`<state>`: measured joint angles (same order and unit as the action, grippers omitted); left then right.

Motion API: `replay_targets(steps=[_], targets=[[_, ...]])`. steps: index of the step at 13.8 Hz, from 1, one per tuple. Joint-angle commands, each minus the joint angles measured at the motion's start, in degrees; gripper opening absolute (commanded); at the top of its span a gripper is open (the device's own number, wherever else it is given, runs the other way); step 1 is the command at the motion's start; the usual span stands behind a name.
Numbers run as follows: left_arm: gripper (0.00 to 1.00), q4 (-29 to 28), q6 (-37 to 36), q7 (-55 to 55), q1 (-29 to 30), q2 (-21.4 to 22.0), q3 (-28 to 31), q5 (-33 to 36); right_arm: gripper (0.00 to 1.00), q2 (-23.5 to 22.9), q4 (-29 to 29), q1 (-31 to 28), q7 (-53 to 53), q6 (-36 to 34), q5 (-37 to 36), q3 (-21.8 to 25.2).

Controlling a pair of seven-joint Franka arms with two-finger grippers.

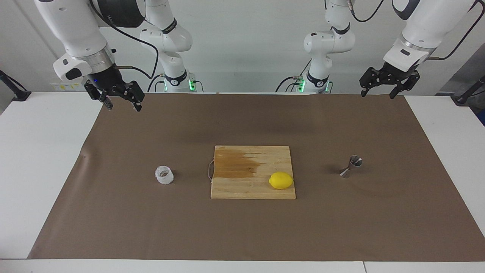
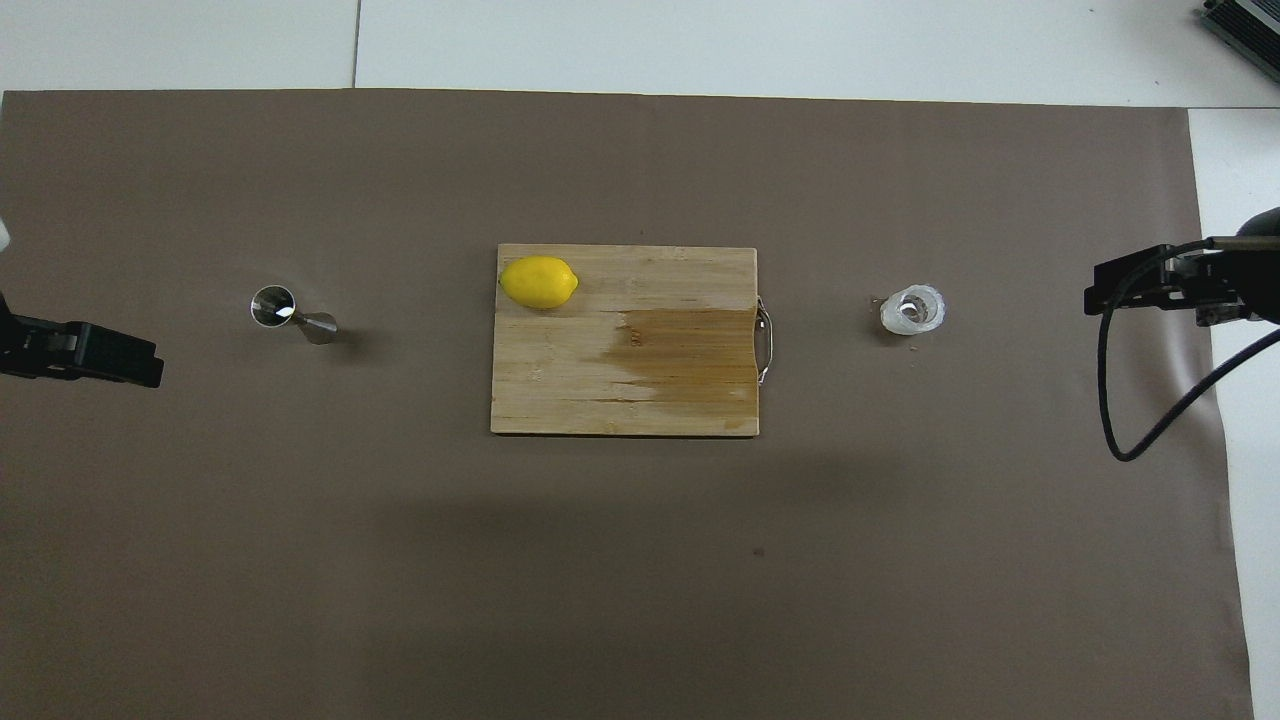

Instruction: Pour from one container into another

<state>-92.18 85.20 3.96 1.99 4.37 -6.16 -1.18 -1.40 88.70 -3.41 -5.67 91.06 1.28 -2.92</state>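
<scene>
The squat, knobbly clear glass cup [image 1: 164,174] [image 2: 912,310] stands on the brown mat toward the right arm's end of the table. A small steel hourglass jigger [image 1: 352,166] [image 2: 290,312] stands on the mat toward the left arm's end, its dark mouth facing up. My right gripper [image 1: 122,103] [image 2: 1135,285] hangs open and empty above the mat's right end, well apart from the cup. Likewise, my left gripper [image 1: 379,93] [image 2: 110,355] hangs open with nothing in it above the mat's left end, apart from the jigger. What is in the cup cannot be made out.
A wooden cutting board [image 1: 242,189] [image 2: 620,400] with a darker wet-looking patch and a wire handle lies mid-mat between cup and jigger. A yellow lemon [image 1: 280,180] [image 2: 538,282] rests on its corner toward the jigger. The brown mat [image 1: 242,235] covers most of the white table.
</scene>
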Motion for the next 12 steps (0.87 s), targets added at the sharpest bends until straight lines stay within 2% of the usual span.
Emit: replay_targets(steps=[1, 8, 12], targets=[[1.00, 0.16, 0.57, 0.96, 0.73, 0.38, 0.18, -0.49, 1.00, 0.61, 0.34, -0.45, -0.84, -0.44, -0.14, -0.42], [1.00, -1.42, 0.14, -2.45, 0.12, 1.17, 0.10, -0.49, 1.00, 0.61, 0.34, -0.45, -0.84, -0.44, -0.14, -0.42], [1.00, -3.27, 4.96, -2.55, 1.60, 0.74, 0.27, -4.09, 1.00, 0.61, 0.34, -0.45, -0.84, -0.44, -0.14, -0.42]])
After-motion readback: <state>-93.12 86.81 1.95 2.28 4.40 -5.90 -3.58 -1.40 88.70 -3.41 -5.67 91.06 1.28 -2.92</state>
